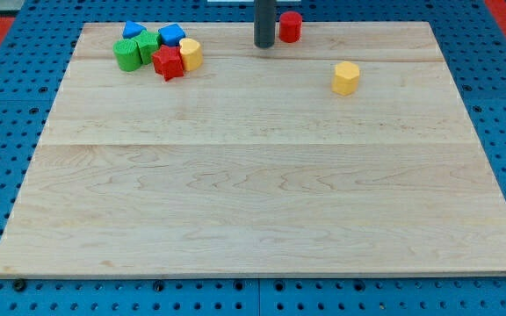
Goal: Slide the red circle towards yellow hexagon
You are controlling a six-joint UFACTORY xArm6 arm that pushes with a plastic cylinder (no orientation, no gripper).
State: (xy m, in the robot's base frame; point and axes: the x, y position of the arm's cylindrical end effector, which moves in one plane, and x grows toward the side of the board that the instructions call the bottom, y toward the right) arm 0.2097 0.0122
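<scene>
Your tip has no gripper and stands just left of the red circle, which looks light and rigid, so push its upper-left side toward the yellow hexagon.

red blocks 2 | yellow 2 | green 2 | blue 2

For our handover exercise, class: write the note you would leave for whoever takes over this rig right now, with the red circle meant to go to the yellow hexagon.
My tip: on the board near the view's top, just left of the red circle, close beside it; contact cannot be confirmed.
Yellow hexagon: alone, down and to the view's right of the red circle, a clear gap between them.
Other blocks: cluster of blue, green, red and yellow pieces at the view's top left, out of the path.
Done: tip placed beside the circle.
Left: push the circle right and down to the hexagon.
</scene>
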